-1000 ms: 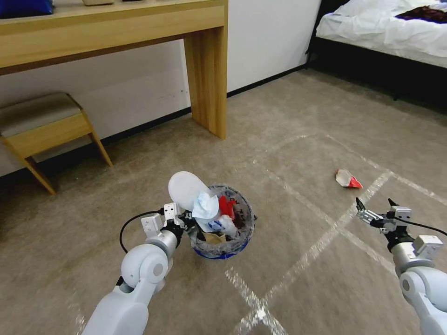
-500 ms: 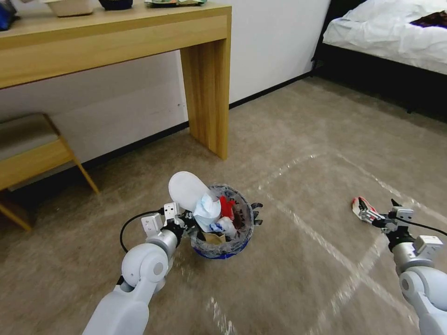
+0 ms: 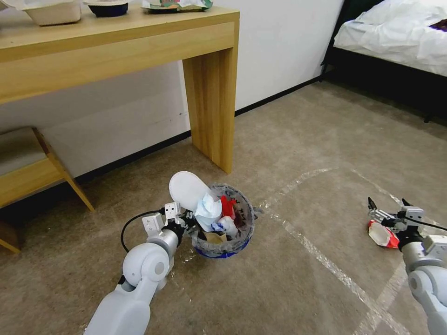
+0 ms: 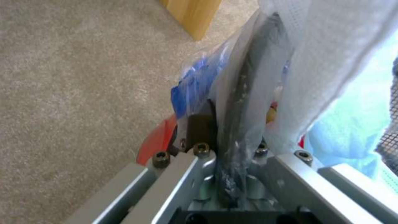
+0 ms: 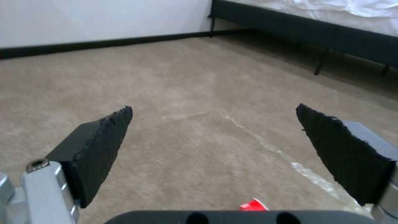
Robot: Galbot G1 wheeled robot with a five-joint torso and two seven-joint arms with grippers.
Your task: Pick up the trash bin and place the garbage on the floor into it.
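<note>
Red bin: the trash bin (image 3: 223,232), red with a blue band and a clear plastic bag, is at about 6 o'clock in the head view, above the carpet.
Left pincer: the left pincer (image 3: 188,222) is closed on the bin rim at its 9 o'clock side; in the left wrist view the dark rim and bag (image 4: 240,102) sit between the fingers.
Inside the bin: a white slipper (image 3: 186,188), white-blue paper (image 3: 208,208), something red (image 3: 226,206).
Right pincer: the right pincer (image 3: 385,208) is at 4 o'clock, fingers (image 5: 99,146) wide apart, holding nothing.
Garbage on floor: a red-and-white wrapper (image 3: 382,234) lies on the carpet just under the right pincer.
Counter: wooden counter (image 3: 139,42) at 11 o'clock.
</note>
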